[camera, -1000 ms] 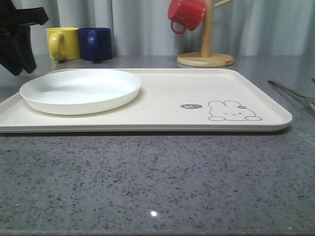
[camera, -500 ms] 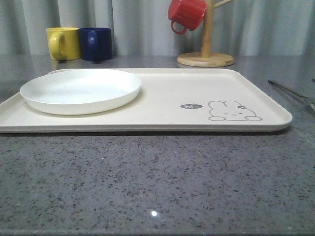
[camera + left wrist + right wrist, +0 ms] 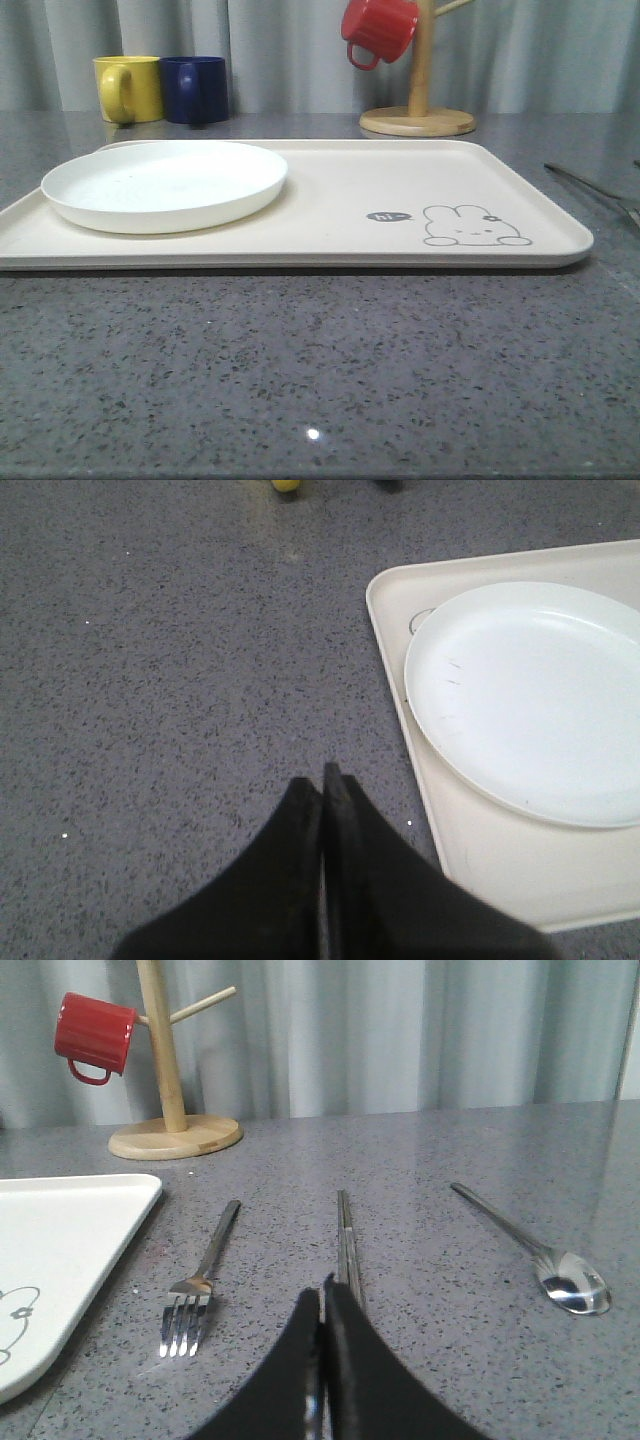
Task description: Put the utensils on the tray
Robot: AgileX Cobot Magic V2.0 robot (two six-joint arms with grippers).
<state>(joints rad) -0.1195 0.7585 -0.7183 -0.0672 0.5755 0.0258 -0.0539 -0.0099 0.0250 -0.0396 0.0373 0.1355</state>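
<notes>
Silver fork, chopsticks and spoon lie on grey stone beside the cream tray; both grippers, left and right, have jaws pressed together, empty.

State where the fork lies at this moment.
In the right wrist view, the fork lies flat on the grey table, between the tray's edge and the chopsticks.
</notes>
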